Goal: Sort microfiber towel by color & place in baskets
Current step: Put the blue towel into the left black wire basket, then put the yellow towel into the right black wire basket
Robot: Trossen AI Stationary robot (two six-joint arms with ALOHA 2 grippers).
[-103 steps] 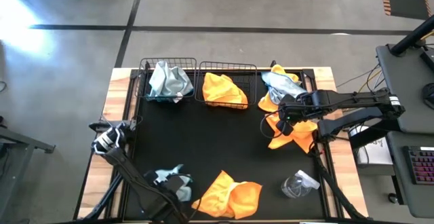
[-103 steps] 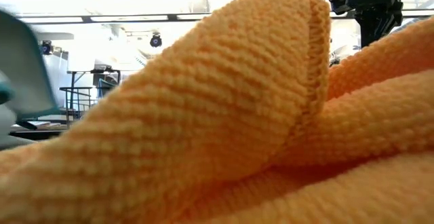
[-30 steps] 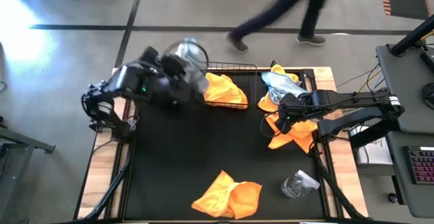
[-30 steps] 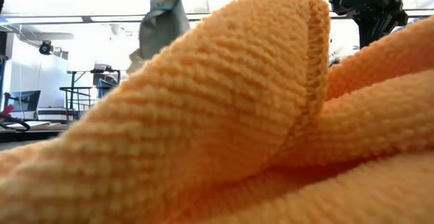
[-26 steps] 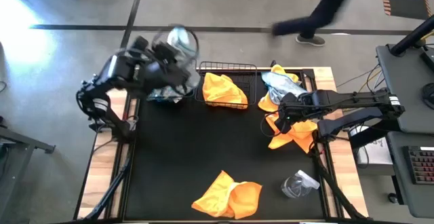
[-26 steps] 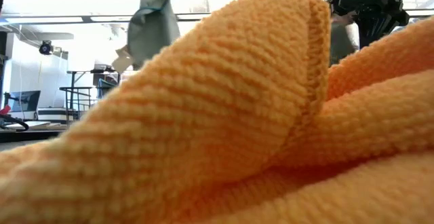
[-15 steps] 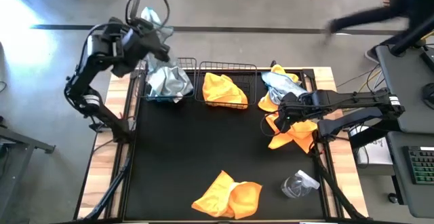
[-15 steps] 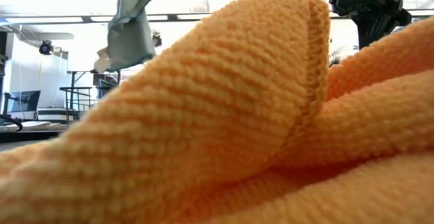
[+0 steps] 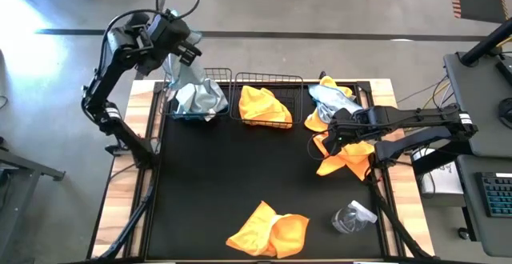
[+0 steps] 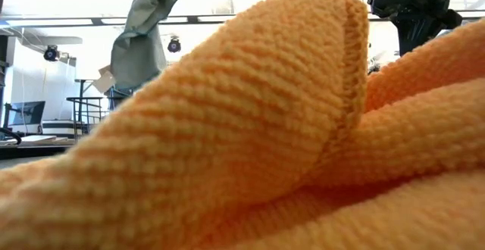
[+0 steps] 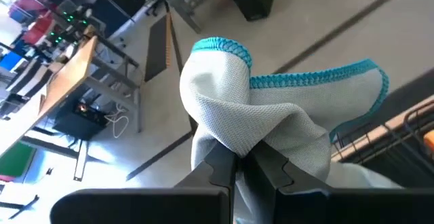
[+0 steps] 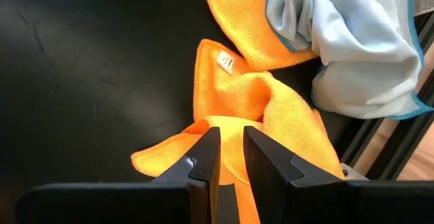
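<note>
My left gripper (image 9: 179, 46) is raised above the far left corner of the table, shut on a pale blue-grey towel (image 9: 186, 74) that hangs over the left basket (image 9: 170, 84). That towel also shows in the low view (image 10: 140, 42) and the left wrist view (image 11: 271, 115). The left basket holds another pale towel (image 9: 204, 98). The right basket (image 9: 272, 78) holds an orange towel (image 9: 264, 104). My right gripper (image 9: 332, 138) is low at the table's right side, part open above an orange towel (image 9: 346, 156). My left gripper pinches a bunched fold of the pale towel (image 11: 261, 139) between its two fingers, several layers thick. The fingers come mostly from the side. The towel hangs slack below them, lifted clear of the table. My right gripper hovers above the orange towel (image 12: 227, 123) with nothing between its two fingers. The towel lies on the black mat.
Another orange towel (image 9: 270, 230) lies near the table's front edge and fills the low view (image 10: 250, 144). A clear spray bottle (image 9: 352, 218) lies at the front right. A pale towel (image 9: 332, 98) on an orange one (image 9: 318, 122) lies at the far right.
My left gripper has carried the pale towel from the table's front left up and toward the table's far left corner, then come slightly back down; the towel now hangs over the left basket. A person has walked past beyond the far edge.
</note>
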